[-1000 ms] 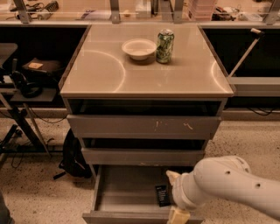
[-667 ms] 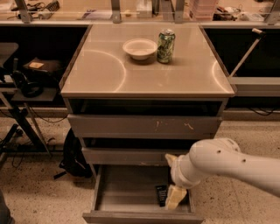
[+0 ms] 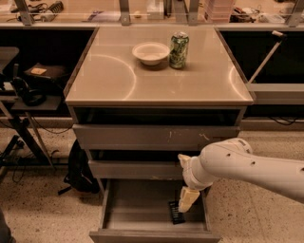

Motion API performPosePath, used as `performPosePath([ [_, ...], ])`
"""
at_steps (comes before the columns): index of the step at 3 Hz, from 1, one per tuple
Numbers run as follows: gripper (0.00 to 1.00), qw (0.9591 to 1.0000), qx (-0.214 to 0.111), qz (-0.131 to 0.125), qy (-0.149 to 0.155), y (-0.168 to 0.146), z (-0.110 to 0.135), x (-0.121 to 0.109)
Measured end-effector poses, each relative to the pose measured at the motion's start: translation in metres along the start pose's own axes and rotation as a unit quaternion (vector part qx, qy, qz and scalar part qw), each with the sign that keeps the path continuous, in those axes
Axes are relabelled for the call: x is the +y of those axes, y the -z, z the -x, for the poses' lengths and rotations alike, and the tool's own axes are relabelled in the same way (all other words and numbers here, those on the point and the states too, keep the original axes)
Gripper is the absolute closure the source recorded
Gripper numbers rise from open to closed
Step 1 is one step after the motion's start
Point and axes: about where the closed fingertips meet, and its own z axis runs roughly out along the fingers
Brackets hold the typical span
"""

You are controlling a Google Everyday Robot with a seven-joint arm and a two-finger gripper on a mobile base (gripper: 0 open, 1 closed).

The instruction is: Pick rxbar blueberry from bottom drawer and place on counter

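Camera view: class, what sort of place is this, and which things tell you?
Likely a robotics lab: cluttered workbenches behind the counter, cables on the floor, and the robot's gripper low over the open bottom drawer, by the rxbar blueberry.

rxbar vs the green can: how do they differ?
Colour: the rxbar is near-black, the can green patterned.
Pose: the rxbar lies flat, the can stands upright.
Place: the rxbar is in the open bottom drawer, with the gripper reaching in beside it. The can is on the counter next to the bowl.
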Motion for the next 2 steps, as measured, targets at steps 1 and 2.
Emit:
performPosePath([
  [1, 0.0, 0.9991, -0.011, 0.003, -0.04, 0.004, -0.037, -0.006],
  [2, 0.0, 0.9958, -0.011, -0.019, -0.089, 0.01, -0.102, -0.022],
])
